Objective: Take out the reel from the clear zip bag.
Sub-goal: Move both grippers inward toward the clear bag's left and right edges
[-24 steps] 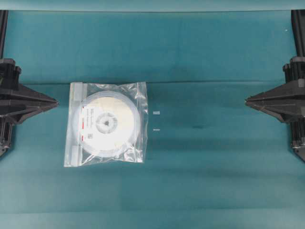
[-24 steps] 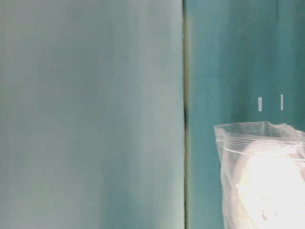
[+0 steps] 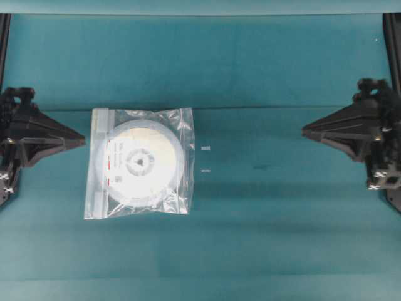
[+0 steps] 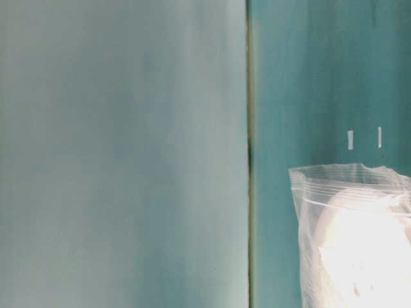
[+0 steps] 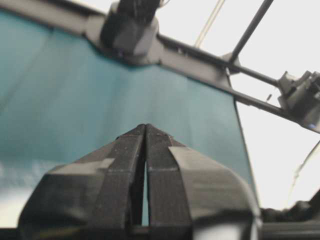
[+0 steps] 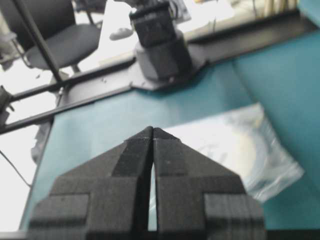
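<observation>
The clear zip bag (image 3: 139,163) lies flat on the teal table left of centre, its whitish zip strip along its left edge. Inside it sits the reel (image 3: 143,162), round and white with a cream centre, a spoked hub hole and a label with red marks. The bag (image 4: 353,234) also fills the lower right of the table-level view and shows blurred in the right wrist view (image 6: 240,150). My left gripper (image 3: 83,140) is shut and empty, just left of the bag. My right gripper (image 3: 303,131) is shut and empty, far to the bag's right. Both wrist views show fingertips pressed together (image 5: 145,126) (image 6: 152,129).
Two small white tape marks (image 3: 205,148) (image 3: 205,170) lie on the table just right of the bag. A seam in the teal cloth (image 3: 250,108) runs across the table. The opposite arm's base (image 6: 160,45) stands beyond the bag in the right wrist view.
Both arms have moved inward toward the middle of the table. The bag and reel have not moved.
</observation>
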Motion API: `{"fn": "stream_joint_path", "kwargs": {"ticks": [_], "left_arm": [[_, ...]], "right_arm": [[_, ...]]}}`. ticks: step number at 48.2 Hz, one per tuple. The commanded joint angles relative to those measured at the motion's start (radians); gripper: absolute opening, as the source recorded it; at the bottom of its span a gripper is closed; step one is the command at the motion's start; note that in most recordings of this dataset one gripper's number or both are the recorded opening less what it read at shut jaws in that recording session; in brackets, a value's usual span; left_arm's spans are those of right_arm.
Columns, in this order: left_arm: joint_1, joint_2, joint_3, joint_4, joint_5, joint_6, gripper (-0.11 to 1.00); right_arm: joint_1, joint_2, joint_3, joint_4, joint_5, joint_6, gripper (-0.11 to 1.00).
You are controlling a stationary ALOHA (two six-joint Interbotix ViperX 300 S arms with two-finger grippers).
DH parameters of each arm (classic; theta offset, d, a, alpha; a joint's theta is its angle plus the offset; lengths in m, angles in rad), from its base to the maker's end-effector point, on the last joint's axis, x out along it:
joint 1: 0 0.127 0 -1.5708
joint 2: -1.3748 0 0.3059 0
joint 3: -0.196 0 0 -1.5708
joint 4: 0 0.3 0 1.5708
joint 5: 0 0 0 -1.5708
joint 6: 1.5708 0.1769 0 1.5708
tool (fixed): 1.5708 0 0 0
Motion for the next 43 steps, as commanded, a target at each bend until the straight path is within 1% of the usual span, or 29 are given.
{"fn": "stream_joint_path", "kwargs": {"ticks": [1,5,9,15,18,23,26,28,30,34,43], "left_arm": [[0.018,0.014,-0.023,0.003,0.035,-0.084,-0.02],[0.04,0.025,-0.021,0.003,0.081,-0.179,-0.02],[0.055,0.037,-0.017,0.003,0.118,-0.242,-0.02],[0.074,0.048,-0.005,0.003,0.153,-0.305,-0.02],[0.077,0.052,0.011,0.003,0.164,-0.354,-0.02],[0.081,0.064,0.049,0.003,0.173,-0.465,-0.02],[0.08,0.077,0.081,0.003,0.175,-0.528,-0.02],[0.081,0.087,0.101,0.003,0.173,-0.555,-0.02],[0.081,0.098,0.121,0.003,0.169,-0.569,-0.02],[0.091,0.11,0.153,0.012,0.153,-0.568,-0.02],[0.117,0.118,0.244,0.018,0.086,-0.566,-0.02]], "right_arm": [[-0.014,0.046,-0.025,0.014,0.002,0.051,0.0],[-0.037,0.089,-0.034,0.018,0.011,0.078,0.0],[-0.058,0.133,-0.049,0.037,0.014,0.098,0.0],[-0.081,0.206,-0.067,0.078,0.02,0.138,0.0],[-0.086,0.242,-0.078,0.106,0.031,0.16,0.0],[-0.089,0.321,-0.098,0.16,0.044,0.21,0.0],[-0.087,0.365,-0.107,0.175,0.044,0.239,0.0],[-0.087,0.393,-0.114,0.181,0.043,0.261,0.0],[-0.087,0.42,-0.121,0.186,0.04,0.281,0.0],[-0.087,0.474,-0.138,0.186,0.037,0.314,0.0],[-0.083,0.572,-0.172,0.187,0.015,0.345,0.02]]}}
